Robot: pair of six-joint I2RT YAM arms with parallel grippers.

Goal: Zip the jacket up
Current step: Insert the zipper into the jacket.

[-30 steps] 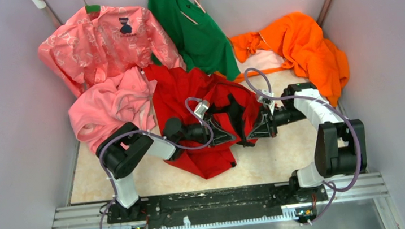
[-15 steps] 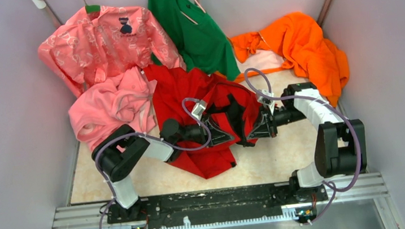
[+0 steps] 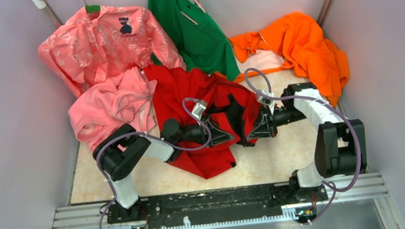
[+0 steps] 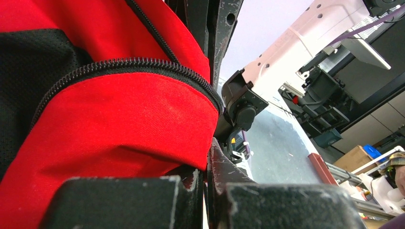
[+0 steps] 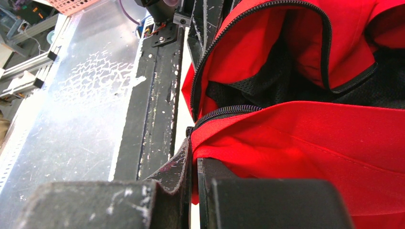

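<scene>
The bright red jacket (image 3: 186, 93) lies crumpled mid-table, dark mesh lining (image 3: 238, 116) showing where the front gapes. My left gripper (image 3: 233, 136) and right gripper (image 3: 251, 134) meet tip to tip at its near-right edge. In the left wrist view the left gripper (image 4: 208, 171) is shut, pinching red cloth just below the dark zipper teeth (image 4: 143, 64). The right wrist view shows the right gripper (image 5: 194, 164) shut on a red edge under the other zipper run (image 5: 224, 111). The slider is not visible.
A plain pink fleece (image 3: 111, 104) lies against the jacket's left side. A patterned pink shirt (image 3: 104, 42) and a green shirt (image 3: 191, 30) hang behind, and an orange garment (image 3: 301, 44) sits back right. Grey walls close both sides. The metal rail (image 3: 220, 200) runs along the near edge.
The left arm's elbow and wrist have edged slightly to the left. Both grips on the jacket are unchanged.
</scene>
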